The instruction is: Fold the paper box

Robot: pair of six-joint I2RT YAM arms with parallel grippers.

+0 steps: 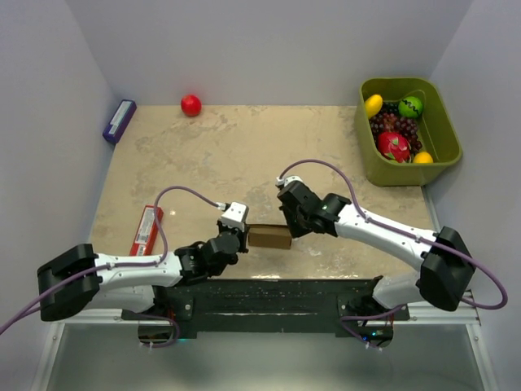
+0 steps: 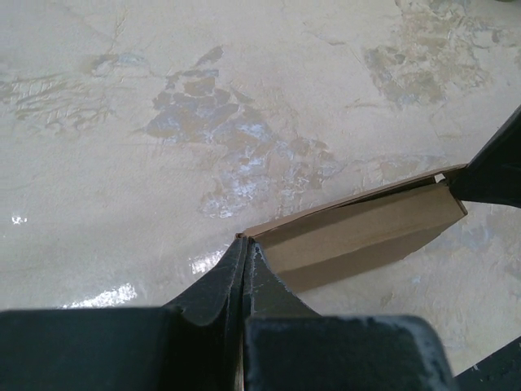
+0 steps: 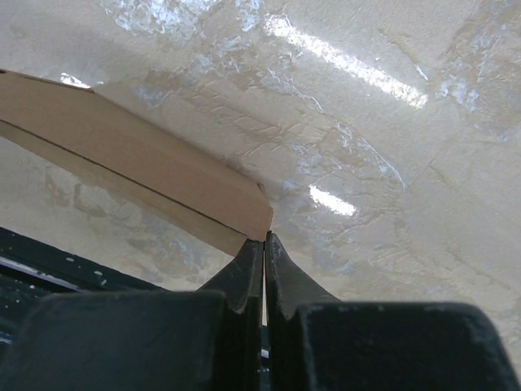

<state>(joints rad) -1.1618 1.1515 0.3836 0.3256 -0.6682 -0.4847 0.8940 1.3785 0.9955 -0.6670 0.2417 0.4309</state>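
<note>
Paper box (image 1: 269, 237) low over the counter (image 1: 244, 155), strung between both arms. The left fingers (image 2: 213, 292) are pressed together, pinching the thin card at one end. The right fingers (image 3: 242, 281) are clamped tight at the opposite corner, and whether any card is caught there I can't tell. That's the danger: if that corner isn't caught, any pull slips it free and the box swings. Pull too hard against the left pinch and the thin flap tears or creases off its fold line.

Red ball (image 1: 190, 105) and purple box (image 1: 119, 120) sit far back, red packet (image 1: 146, 230) left, green fruit bin (image 1: 444, 122) right.
</note>
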